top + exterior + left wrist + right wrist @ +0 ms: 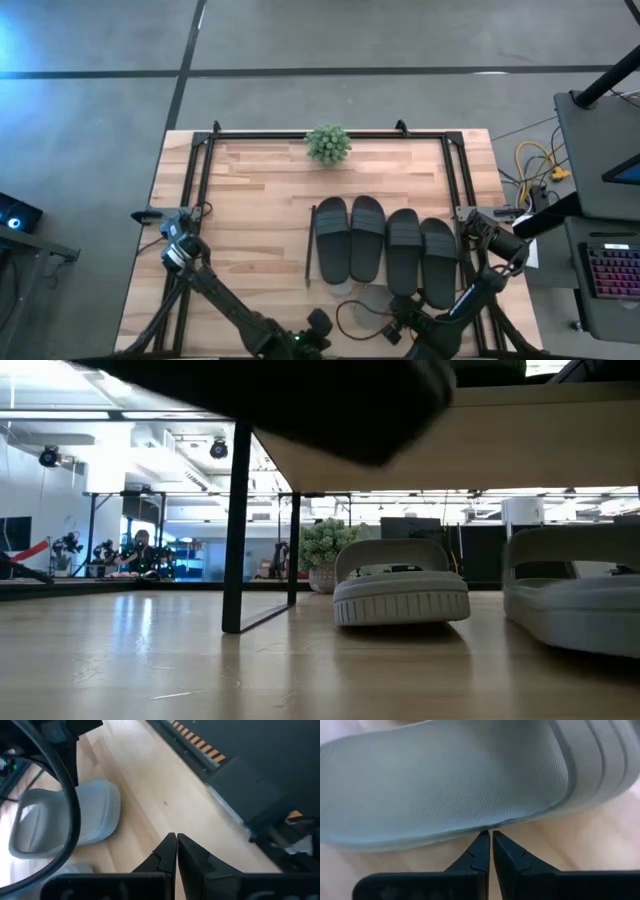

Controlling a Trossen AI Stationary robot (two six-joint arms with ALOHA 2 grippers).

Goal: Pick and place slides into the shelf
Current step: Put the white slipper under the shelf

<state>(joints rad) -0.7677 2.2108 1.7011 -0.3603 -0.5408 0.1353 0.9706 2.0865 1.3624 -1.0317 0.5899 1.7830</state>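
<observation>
Four black slides [385, 248] lie side by side on the shelf [309, 245], soles down on its top board [520, 445]. Under that board, two light grey slides [400, 588] [575, 595] rest on the table. My left gripper [176, 838] is shut near the table's near edge; one grey slide [65, 820] shows to its side, apart from it. My right gripper [487, 834] is shut, its tips at the side edge of a grey slide [445, 785], which fills its wrist view. My right gripper is shut with its fingertips [481, 840] at the rim of the grey slide's footbed [485, 826], coming at it from above at a slant. I cannot tell whether the tips touch the rim. The slide lies flat on the table.
A small potted plant [328, 143] stands at the table's far edge. A black tube frame [200, 140] runs along the table's sides. The shelf's dark leg [235, 530] stands left of the grey slides. A cable [70, 795] loops before the left wrist camera. Bare wood lies to the left [240, 220].
</observation>
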